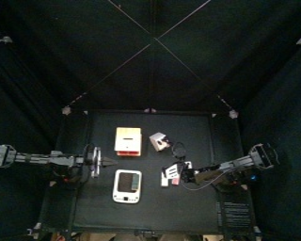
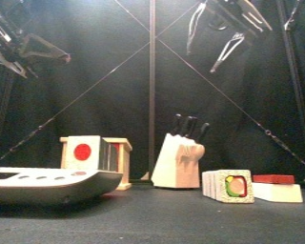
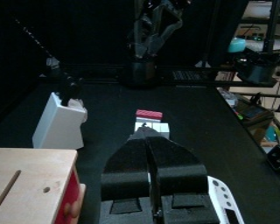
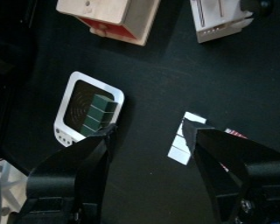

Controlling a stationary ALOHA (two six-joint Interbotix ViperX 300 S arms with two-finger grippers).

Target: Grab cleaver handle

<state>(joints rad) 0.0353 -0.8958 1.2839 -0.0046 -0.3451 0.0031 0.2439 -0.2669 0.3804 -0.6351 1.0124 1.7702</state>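
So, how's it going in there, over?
Left fingers shut, raised, idle. Right fingers open, raised, holding nothing. Cleaver handle sticking up out of the knife block, untouched. Nothing in the way.

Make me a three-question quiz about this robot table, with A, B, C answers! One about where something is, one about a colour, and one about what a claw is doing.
1. From the front, where does the knife block stand?
A. Between the wooden box and the striped box
B. On top of the white scale
C. Inside the wooden box

2. What colour is the circle on the end of the sushi roll on the scale?
A. Blue
B. Red
C. Green

3. What is the right gripper doing?
A. Shut on the cleaver
B. Shut on the scale
C. Open, holding nothing

Answers:
1 A: the knife block stands on the table with the wooden box on one side and the striped box on the other.
2 B: the circle is red.
3 C: the right gripper has its jaws wide apart above the table, and the cleaver stands ungrabbed in the knife block.
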